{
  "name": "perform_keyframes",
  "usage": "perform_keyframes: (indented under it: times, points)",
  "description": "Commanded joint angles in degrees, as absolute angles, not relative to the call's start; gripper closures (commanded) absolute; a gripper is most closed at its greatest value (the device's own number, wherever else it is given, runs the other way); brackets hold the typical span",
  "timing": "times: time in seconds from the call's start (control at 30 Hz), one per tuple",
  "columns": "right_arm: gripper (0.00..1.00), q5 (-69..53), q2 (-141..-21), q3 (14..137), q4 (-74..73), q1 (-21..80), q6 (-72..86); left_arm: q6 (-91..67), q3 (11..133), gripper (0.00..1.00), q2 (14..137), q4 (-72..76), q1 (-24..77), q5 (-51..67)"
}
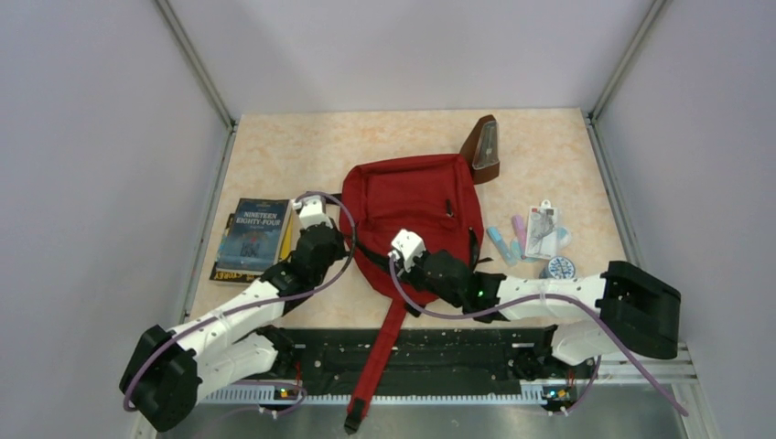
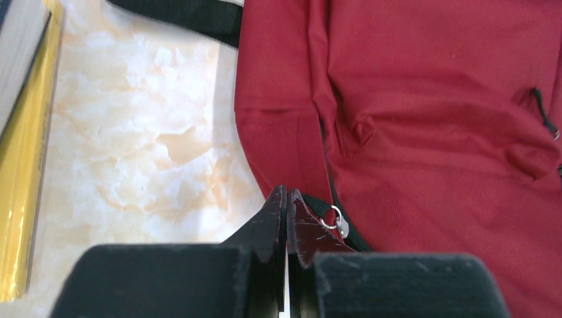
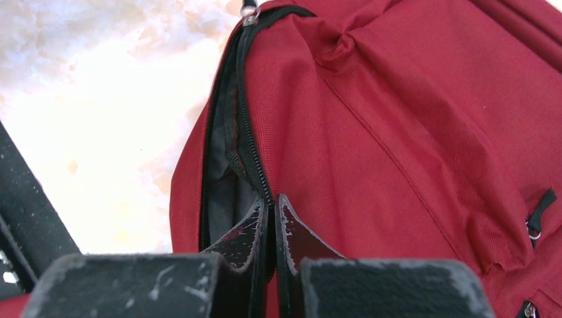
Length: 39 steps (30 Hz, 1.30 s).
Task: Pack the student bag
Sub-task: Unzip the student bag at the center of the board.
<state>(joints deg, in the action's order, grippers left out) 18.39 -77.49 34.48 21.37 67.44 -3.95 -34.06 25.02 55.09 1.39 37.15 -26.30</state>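
The student bag (image 1: pixel 412 203) lies flat in the middle of the table, dark red, its long red strap (image 1: pixel 380 352) trailing towards the arm bases. My left gripper (image 1: pixel 350 245) is at the bag's left edge. In the left wrist view it (image 2: pixel 286 192) is shut, with the black tab of a zipper pull (image 2: pixel 336 220) running in at its tips. My right gripper (image 1: pixel 395 263) is at the bag's lower left. In the right wrist view it (image 3: pixel 273 199) is shut on the black zipper edge (image 3: pixel 246 132) of a partly open slit showing grey lining (image 3: pixel 222 182).
A stack of books (image 1: pixel 253 238) lies left of the bag, its yellow edge in the left wrist view (image 2: pixel 20 172). Pens, a card pack and a tape roll (image 1: pixel 540 240) lie right of the bag. A brown object (image 1: pixel 482 151) stands at its far right corner.
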Motion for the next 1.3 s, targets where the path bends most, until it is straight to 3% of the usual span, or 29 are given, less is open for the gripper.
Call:
perform_keyframes:
  times: [0.0, 0.4, 1.0, 1.03, 1.07, 1.17, 1.2, 1.27]
  points:
    - [1.0, 16.9, -74.35, 32.37, 21.47, 68.12, -1.77, -29.99, 28.84, 1.0, 57.45, 8.14, 33.39, -25.62]
    - [1.0, 14.76, -68.15, 31.96, 20.31, 68.36, -1.4, -29.35, 32.33, 1.0, 67.77, 12.46, 23.89, -19.45]
    - [1.0, 8.29, -64.05, 34.51, 16.08, 68.73, -2.55, -22.14, 40.16, 1.0, 81.86, 17.08, 21.71, -23.47]
    - [1.0, 8.88, -64.15, 34.6, 15.96, 68.76, -2.48, -21.95, 40.32, 0.96, 81.6, 16.48, 21.72, -23.18]
    - [1.0, 9.82, -64.27, 34.63, 15.89, 68.76, -2.24, -21.89, 40.33, 0.86, 81.05, 15.96, 21.79, -22.85]
    - [1.0, 13.73, -64.5, 34.96, 15.68, 68.77, -0.59, -21.25, 39.76, 0.43, 77.69, 13.5, 21.74, -21.33]
    - [1.0, 15.53, -64.51, 35.09, 15.42, 68.77, 0.88, -21.33, 39.8, 0.36, 76.02, 12.05, 21.79, -20.73]
    - [1.0, 17.92, -64.65, 35.64, 14.94, 68.71, 1.56, -21.42, 39.02, 0.3, 72.74, 10.06, 21.95, -20.33]
